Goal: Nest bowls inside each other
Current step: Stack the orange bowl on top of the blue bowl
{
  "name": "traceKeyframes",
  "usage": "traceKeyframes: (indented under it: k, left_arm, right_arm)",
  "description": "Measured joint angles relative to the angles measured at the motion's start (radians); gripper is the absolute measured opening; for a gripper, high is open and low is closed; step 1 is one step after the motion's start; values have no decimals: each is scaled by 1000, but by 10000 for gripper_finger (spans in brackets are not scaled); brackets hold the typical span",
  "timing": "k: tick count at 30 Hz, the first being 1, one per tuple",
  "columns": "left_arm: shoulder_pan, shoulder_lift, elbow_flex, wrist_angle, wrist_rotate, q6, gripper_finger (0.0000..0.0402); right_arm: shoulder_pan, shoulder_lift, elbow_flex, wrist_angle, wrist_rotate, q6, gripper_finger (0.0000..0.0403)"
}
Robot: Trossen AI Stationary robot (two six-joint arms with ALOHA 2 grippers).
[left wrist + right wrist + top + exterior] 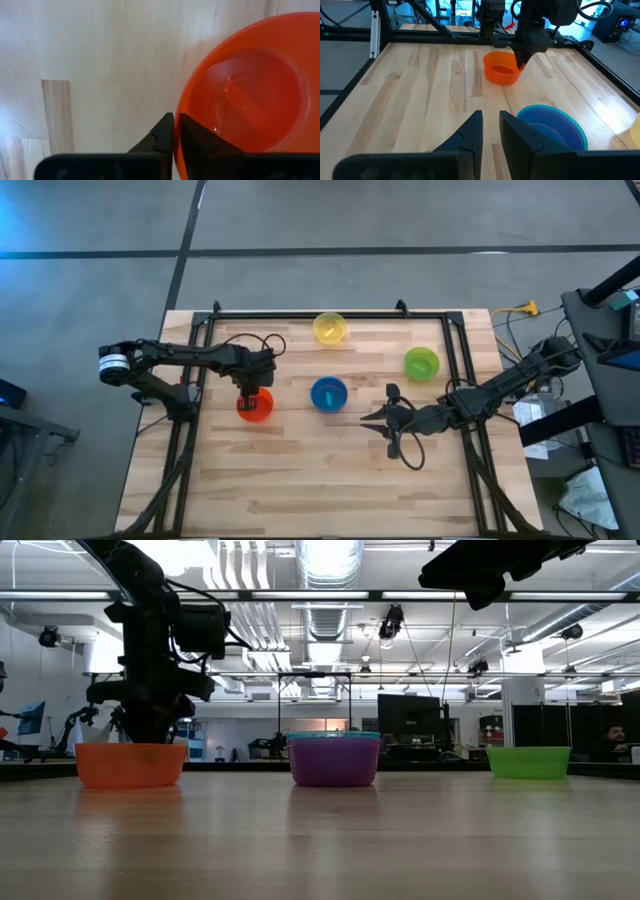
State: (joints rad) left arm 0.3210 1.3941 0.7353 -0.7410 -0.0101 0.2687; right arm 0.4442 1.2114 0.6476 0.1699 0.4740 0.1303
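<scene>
The left gripper (252, 393) stands over the orange bowl (254, 406), its fingers (165, 137) pressed together on the bowl's rim, one inside the wall and one outside, so it is clamped on that thin edge. Taking the orange bowl as the mark: the blue bowl (328, 394) sits near it toward the right arm, and the low view shows this one resting inside a purple bowl (334, 762). Beyond the blue bowl lie the green bowl (422, 363) and, toward the far edge of the table (300, 480), the yellow bowl (330, 328). No pink bowl shows.

The right gripper (378, 418) waits on the other side of the blue bowl from the orange one, above bare wood, its fingers (472, 131) a little apart and holding nothing.

These bowls look like thin, glossy plastic: light and fairly stiff, but probably slippery and prone to tilt when held by one side. The rim seems the sensible hold, with a firm pinch and a level carry.
</scene>
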Motion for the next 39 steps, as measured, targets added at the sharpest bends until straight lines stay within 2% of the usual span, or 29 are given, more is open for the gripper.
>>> traceKeyframes:
  k: [9,22,29,34,39]
  left_arm:
    - [0,0,48,-51,-6,0,1]
    - [-3,-1,243,-176,-9,-25,0]
    - [-41,-1,349,-166,24,-119,0]
    - [-58,-1,417,-133,99,-232,0]
    - [-83,-1,469,-58,149,-239,0]
  right_arm:
    - [0,0,0,0,0,0,59]
    - [0,0,0,0,0,0,59]
    - [0,0,0,0,0,-2,59]
    - [0,0,0,0,0,-6,59]
    - [0,0,0,0,0,-12,59]
